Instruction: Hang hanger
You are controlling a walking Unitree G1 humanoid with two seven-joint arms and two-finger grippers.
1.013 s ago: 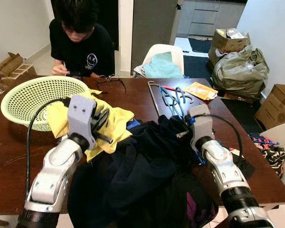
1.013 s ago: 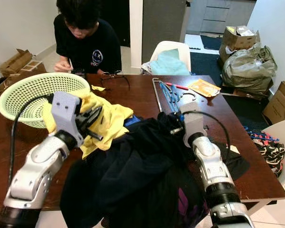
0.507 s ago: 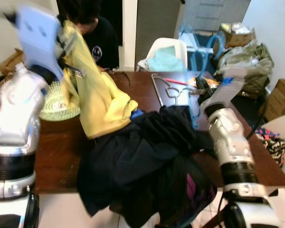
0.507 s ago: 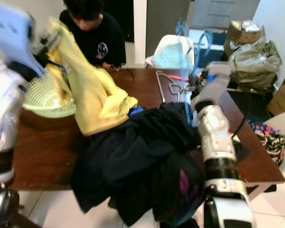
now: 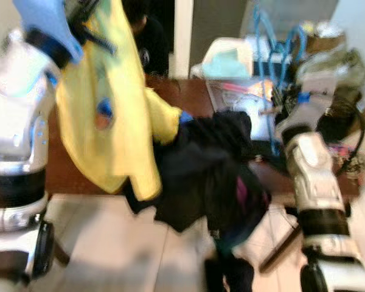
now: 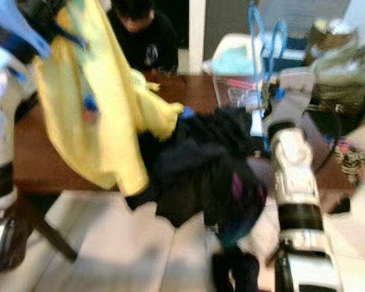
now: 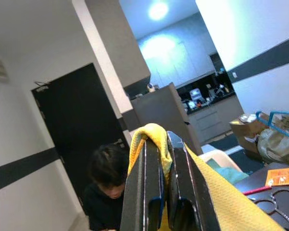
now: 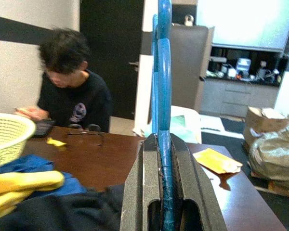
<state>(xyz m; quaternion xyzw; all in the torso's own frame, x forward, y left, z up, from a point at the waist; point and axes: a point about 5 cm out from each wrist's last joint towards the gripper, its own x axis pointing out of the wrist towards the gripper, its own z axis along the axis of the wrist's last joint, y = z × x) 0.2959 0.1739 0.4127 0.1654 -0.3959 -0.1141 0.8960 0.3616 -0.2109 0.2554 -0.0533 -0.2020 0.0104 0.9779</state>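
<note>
Dark wood table (image 6: pixel 61 158) in a dining room, kitchen behind; a person (image 8: pixel 70 91) sits at its far edge, and a green basket (image 8: pixel 5 132) stands on it. A dark clothes pile (image 6: pixel 207 164) spills over the near edge. Right tool (image 8: pixel 163 144) is clenched on the blue hanger (image 6: pixel 261 45), raised above the table's right side. Looks light, rigid, slick plastic; a grip low on the frame suits it. Left tool (image 7: pixel 159 163) pinches the yellow garment (image 6: pixel 103 103), soft and limp, dangling.

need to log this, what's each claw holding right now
Left claw: shut on the yellow cloth.
Right claw: shut on the blue hanger.
</note>
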